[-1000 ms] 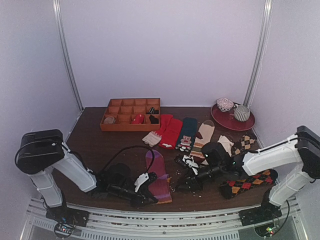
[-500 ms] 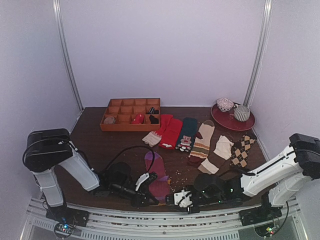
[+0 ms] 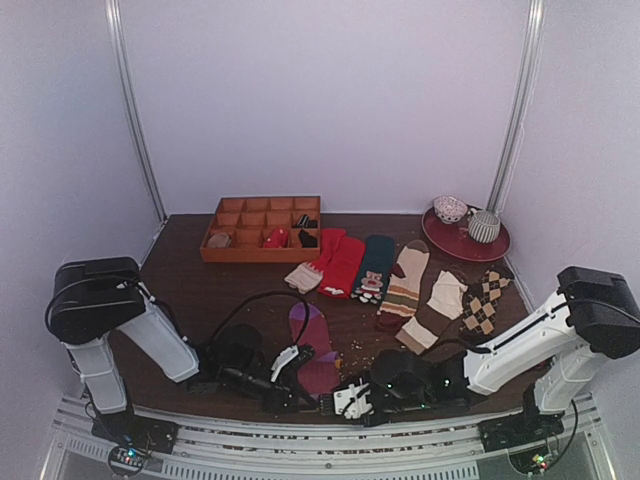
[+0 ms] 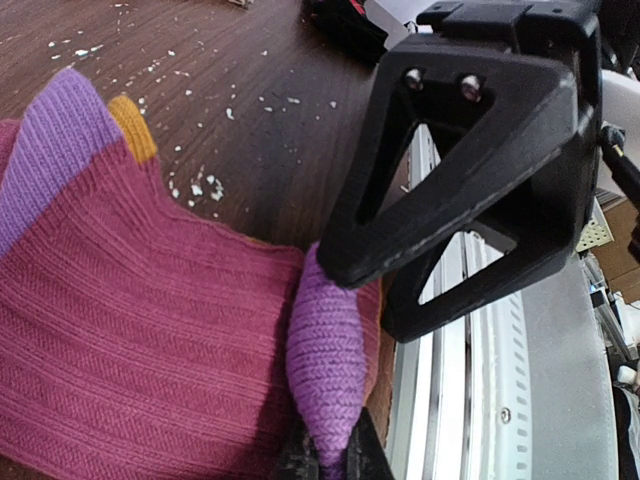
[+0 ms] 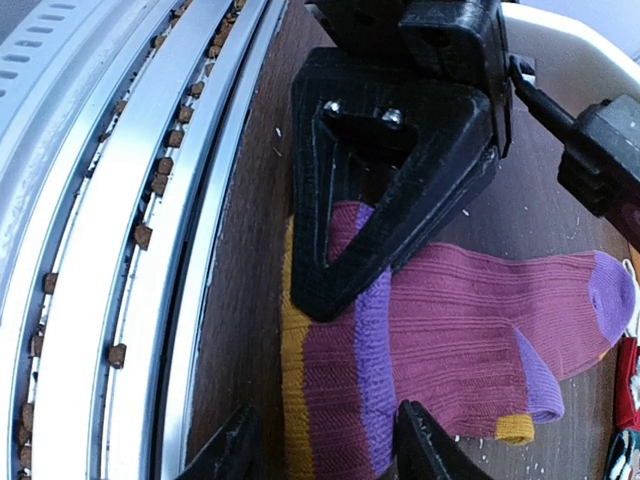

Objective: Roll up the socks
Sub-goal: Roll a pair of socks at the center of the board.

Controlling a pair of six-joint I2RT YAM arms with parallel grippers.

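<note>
A magenta sock (image 3: 318, 352) with purple and yellow bands lies flat at the table's near edge. My left gripper (image 3: 296, 392) is shut on a pinched fold of its purple cuff (image 4: 328, 370), right at the table edge. My right gripper (image 3: 345, 400) is open, its fingers (image 5: 425, 442) straddling the cuff end (image 5: 345, 385) of the same sock, facing the left gripper. Several more socks (image 3: 345, 262) lie spread across the middle and right of the table.
An orange compartment tray (image 3: 262, 229) stands at the back left. A red plate (image 3: 465, 240) with two cups is at the back right. A slotted metal rail (image 5: 120, 260) runs along the near table edge. Crumbs litter the wood.
My right arm has moved a short way down and toward the near edge, ending beside the left gripper at the magenta sock's cuff. The left gripper has barely moved.
</note>
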